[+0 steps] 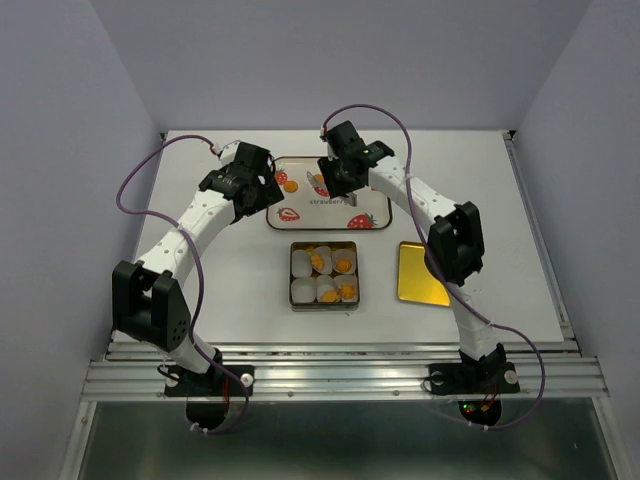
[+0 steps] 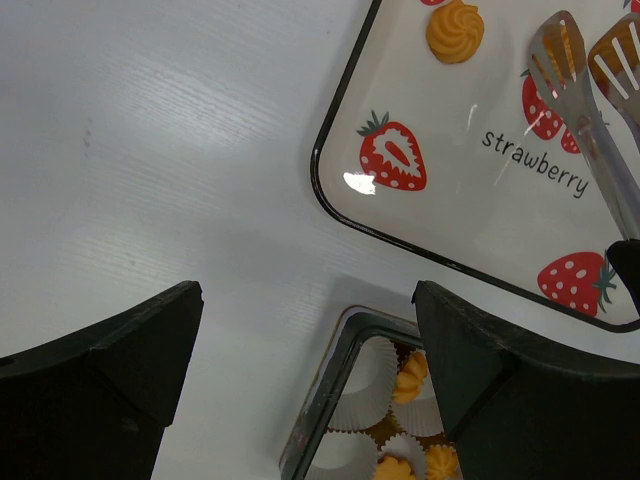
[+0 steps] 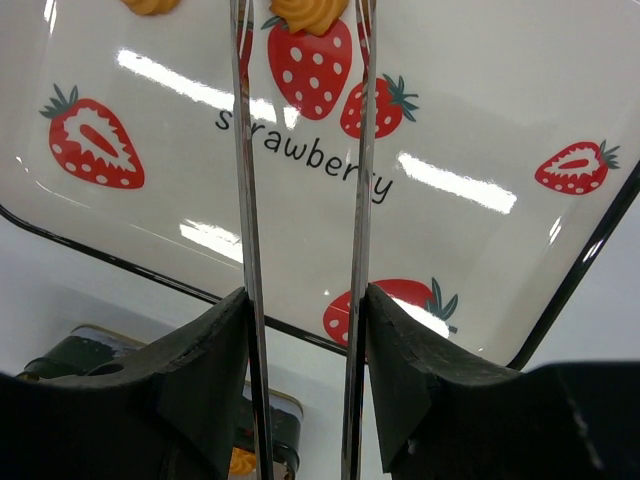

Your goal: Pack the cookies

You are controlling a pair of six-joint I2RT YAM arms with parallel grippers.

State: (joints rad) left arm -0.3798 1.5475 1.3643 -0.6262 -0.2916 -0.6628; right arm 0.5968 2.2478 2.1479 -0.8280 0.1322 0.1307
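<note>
Remaining beyond the tin (image 1: 323,243) are two cookies (image 2: 455,30) (four seem packed); right pincer (image 3: 305,300) is clamped on tongs (image 3: 248,200), left pincer (image 2: 305,295) held apart.

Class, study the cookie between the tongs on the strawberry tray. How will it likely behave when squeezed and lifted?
The cookie looks small and piped with ridges, so probably light but crumbly; a hard squeeze may break it. The tongs are smooth metal and the tray glossy, so it could slip or slide away.
</note>
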